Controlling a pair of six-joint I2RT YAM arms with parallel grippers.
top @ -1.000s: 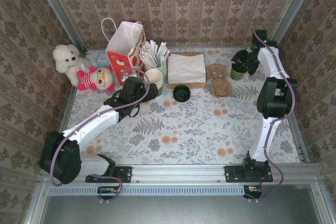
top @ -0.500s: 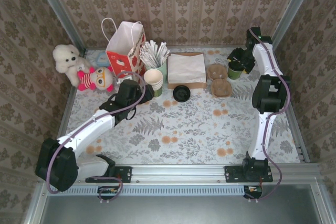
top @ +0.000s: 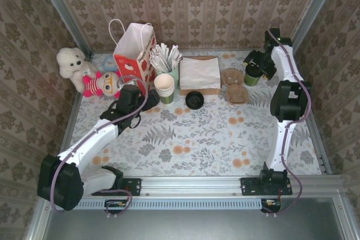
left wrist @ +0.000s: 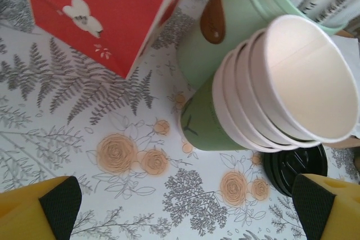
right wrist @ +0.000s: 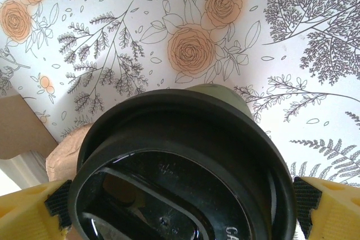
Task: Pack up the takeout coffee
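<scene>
The takeout coffee [top: 251, 76], a dark green cup with a black lid, stands at the back right of the table. My right gripper [top: 255, 66] hangs over it. In the right wrist view the lid of the takeout coffee [right wrist: 185, 172] sits between the two yellow fingers [right wrist: 34, 212] of my right gripper [right wrist: 183, 209], which is open with its pads close to the rim on both sides. My left gripper [top: 130, 89] is open in front of the red and white paper bag [top: 134, 54], over bare cloth and beside the stack of cream-lined cups [left wrist: 270, 94].
A flat black lid [top: 194, 99] lies right of the cup stack [top: 164, 84]. Behind it stand a pale green cup of wrapped sticks [top: 169, 60] and a napkin box [top: 200, 74]. Brown cardboard pieces [top: 235, 85] lie left of the coffee. Plush toys [top: 84, 74] sit at the back left.
My left gripper has drawn back leftward from the cup stack to the front of the bag. The right gripper has shifted slightly over the coffee and spread its jaws wider.
</scene>
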